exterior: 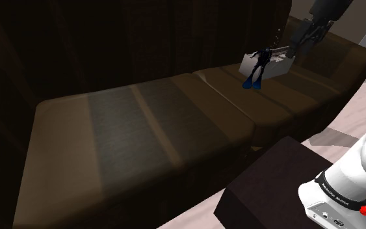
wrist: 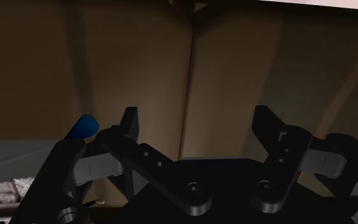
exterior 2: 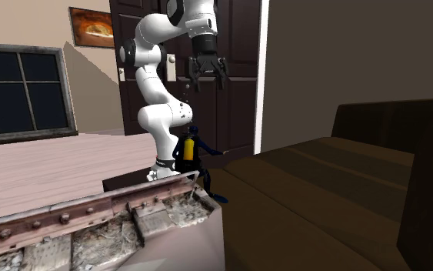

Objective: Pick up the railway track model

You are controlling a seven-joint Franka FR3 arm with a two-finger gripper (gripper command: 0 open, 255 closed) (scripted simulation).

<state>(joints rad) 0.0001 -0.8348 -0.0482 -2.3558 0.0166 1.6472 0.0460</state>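
**Gripper (exterior 2: pixel 207 83) released above the sofa, track model (exterior: pixel 270 65) not yet touched**

Fingers (wrist: pixel 131 127) stand wide apart in the wrist view. Between them is only the brown seat of the sofa (exterior: pixel 142 123) and the seam between two cushions, so the gripper is released and grasps nothing. Just beside one finger is the blue fin of a toy diver (wrist: pixel 82 126). Past that, at the frame's edge, is a grey slab with rubble that I take for part of the track model.

In the shoulder view the gripper hangs at the upper right of the frame. The track model, a pale block with a rail along its top, lies on the sofa seat just below and left of the fingertips. The diver stands against its near side. From this angle I cannot tell whether the tips touch the block.

In the second exterior view the gripper is in the upper middle of the frame, in front of a dark door (exterior 2: pixel 238 100). It is well above the diver, and the track model lies across the lower left.

Judging by this, the arm (exterior 2: pixel 157 77) has reached the right area but the pickup has not begun. Left to do are lowering over the block, closing on it clear of the diver, and lifting.
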